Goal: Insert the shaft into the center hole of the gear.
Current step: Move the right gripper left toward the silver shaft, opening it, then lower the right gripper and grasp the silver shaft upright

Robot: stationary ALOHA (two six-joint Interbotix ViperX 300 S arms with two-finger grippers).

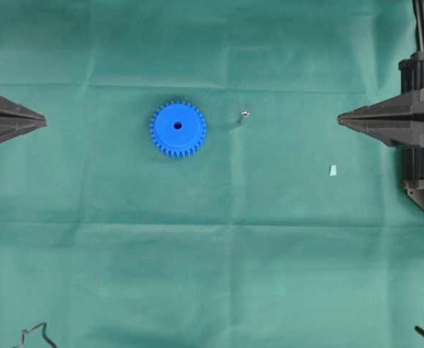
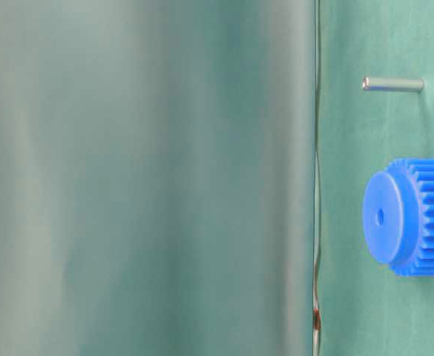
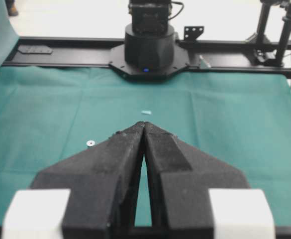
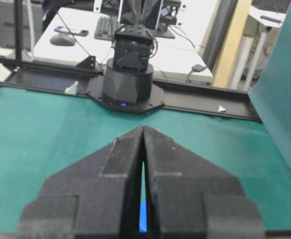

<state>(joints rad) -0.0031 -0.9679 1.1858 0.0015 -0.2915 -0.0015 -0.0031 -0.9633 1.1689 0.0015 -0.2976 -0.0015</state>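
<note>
Green cloth (image 1: 212, 275) everywhere, slightly wrinkled. Left gripper (image 1: 43, 121) and right gripper (image 1: 340, 116) clamped shut, empty, parked at the edges. Shaft (image 1: 245, 114) upright just right of gear (image 1: 177, 129). Probably easy to tip that pin, or miss center hole (image 1: 177, 125) entirely.

— What lay ahead of the left gripper (image 3: 144, 127)?
— Its jaws were pressed together; beyond, on the green cloth (image 3: 46, 109), the shaft (image 3: 90, 143), a pale chip (image 3: 146, 112), the opposite arm's base (image 3: 149, 47).
</note>
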